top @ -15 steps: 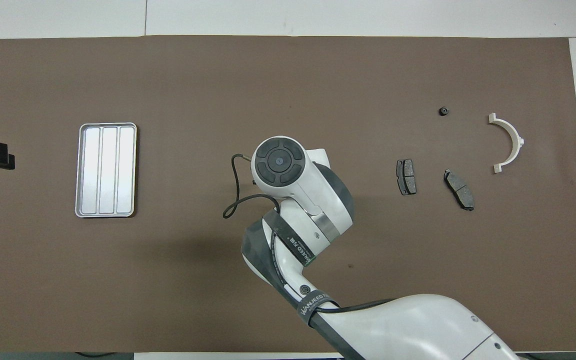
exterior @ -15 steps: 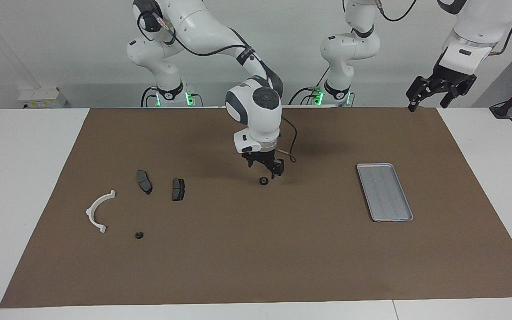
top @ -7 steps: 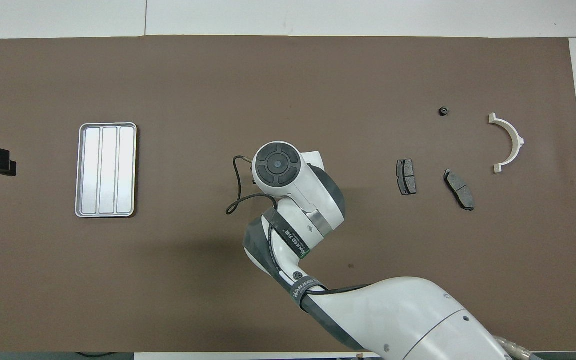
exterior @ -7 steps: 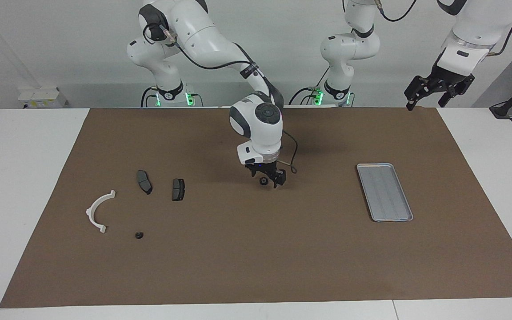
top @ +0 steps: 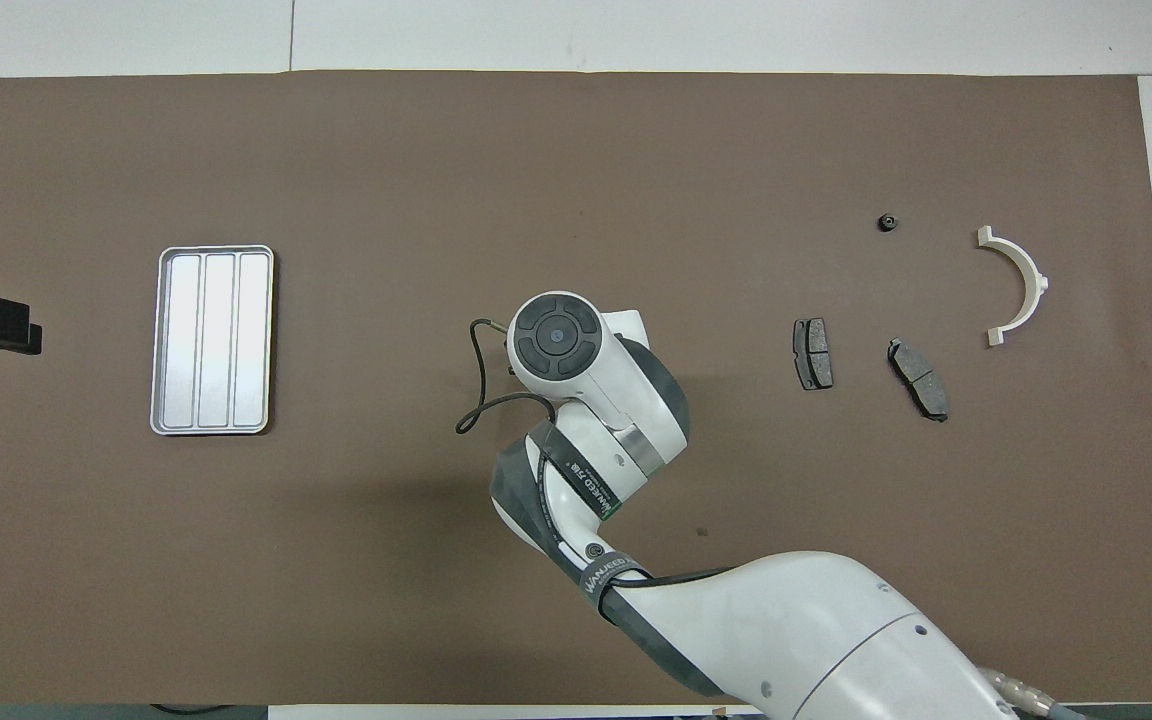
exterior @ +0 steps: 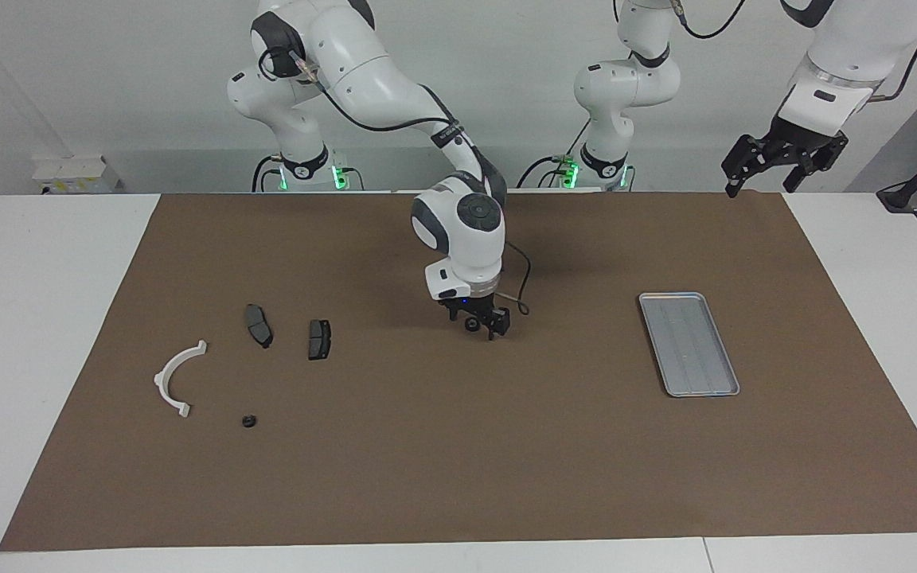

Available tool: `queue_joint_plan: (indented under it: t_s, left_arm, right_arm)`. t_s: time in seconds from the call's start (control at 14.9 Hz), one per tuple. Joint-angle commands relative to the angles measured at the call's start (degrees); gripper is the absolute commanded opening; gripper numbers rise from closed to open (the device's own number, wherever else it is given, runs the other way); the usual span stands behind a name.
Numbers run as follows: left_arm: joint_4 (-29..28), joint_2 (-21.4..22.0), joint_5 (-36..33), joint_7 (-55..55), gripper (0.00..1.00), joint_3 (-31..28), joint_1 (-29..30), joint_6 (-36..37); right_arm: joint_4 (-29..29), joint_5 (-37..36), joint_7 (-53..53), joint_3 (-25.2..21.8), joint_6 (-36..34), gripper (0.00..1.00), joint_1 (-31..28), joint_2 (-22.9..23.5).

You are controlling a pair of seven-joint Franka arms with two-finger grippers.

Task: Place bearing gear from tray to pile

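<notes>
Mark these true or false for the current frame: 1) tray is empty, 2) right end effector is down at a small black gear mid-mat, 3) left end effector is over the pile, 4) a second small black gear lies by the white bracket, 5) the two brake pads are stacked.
1) The tray holds nothing. True.
2) The right end effector is down at a small black gear in the middle of the mat. True.
3) The left end effector is over the pile. False: it hangs raised at the left arm's end of the table, nowhere near the pile.
4) A second small black gear lies near the white bracket. True.
5) The two brake pads are stacked. False: they lie apart, side by side on the mat.
</notes>
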State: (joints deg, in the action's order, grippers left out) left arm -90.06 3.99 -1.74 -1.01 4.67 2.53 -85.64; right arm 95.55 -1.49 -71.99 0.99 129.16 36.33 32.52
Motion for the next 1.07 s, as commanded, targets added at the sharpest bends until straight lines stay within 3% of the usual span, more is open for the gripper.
queue_joint_plan:
  t_s: [0.0, 0.27, 0.4, 0.67, 1.0]
  left_arm:
    - [-1.8, 1.7, 0.8, 0.8, 1.0, 0.0, -0.3, -0.3]
    - [-1.9, 1.7, 0.8, 0.9, 1.0, 0.0, -1.1, -0.1]
    - [-2.0, 1.8, 0.8, 0.9, 1.0, 0.0, -1.7, -0.2]
    - [-2.1, 1.8, 0.9, 1.2, 1.0, 0.0, -1.7, -0.2]
    - [-2.0, 1.8, 2.5, 3.2, 1.0, 0.0, -1.7, -0.7]
  right_arm:
    - [1.2, -1.1, -1.6, 0.2, 0.8, 0.73, 0.0, -0.7]
    - [1.0, -0.9, -1.6, 0.2, 0.5, 0.31, 0.0, -0.7]
    - [0.9, -0.9, -1.6, 0.2, 0.6, 0.03, 0.0, -0.7]
    - [0.3, -1.0, -1.4, 0.2, -0.7, 0.0, -0.2, -0.7]
    - [-9.0, -1.5, 6.1, 0.0, -14.3, 0.0, -4.4, -1.4]
